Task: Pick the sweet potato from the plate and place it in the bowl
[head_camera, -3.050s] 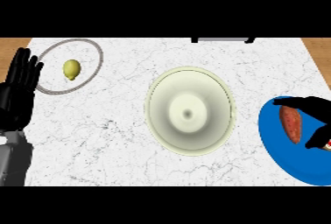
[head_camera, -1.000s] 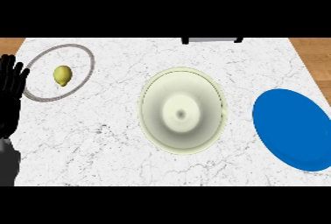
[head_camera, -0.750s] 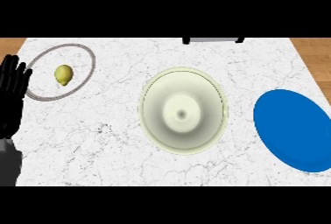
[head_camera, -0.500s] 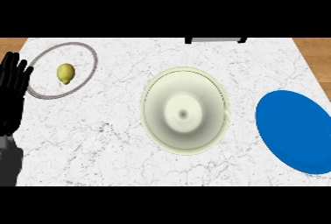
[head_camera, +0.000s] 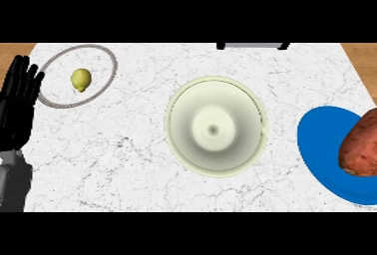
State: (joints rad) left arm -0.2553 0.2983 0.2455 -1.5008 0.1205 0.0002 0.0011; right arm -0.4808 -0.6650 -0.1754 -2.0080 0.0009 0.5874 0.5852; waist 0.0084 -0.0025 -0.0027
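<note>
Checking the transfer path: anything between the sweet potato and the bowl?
Nothing visible. Only bare counter lies between the sweet potato, over the blue plate at right, and the central bowl. The lemon sits far left.

Your left hand (head_camera: 18,107) shows at the view's left edge, open, fingers straight and pointing up, with the grey forearm below it. Marbled counter (head_camera: 132,164) underneath. Just right of the fingers is a grey-rimmed plate (head_camera: 95,62) with a small yellow-green fruit (head_camera: 81,79) on it (a lemon, by its shape). Mid-counter you have the pale bowl (head_camera: 215,149), upright. Well to its right is the blue plate (head_camera: 320,149), cut by the frame. The sweet potato (head_camera: 362,144) overlaps the plate's right part and is also cut by the right edge; you cannot tell whether it touches the plate. A dark object (head_camera: 253,46) sits at the far edge, mostly out of view.
</note>
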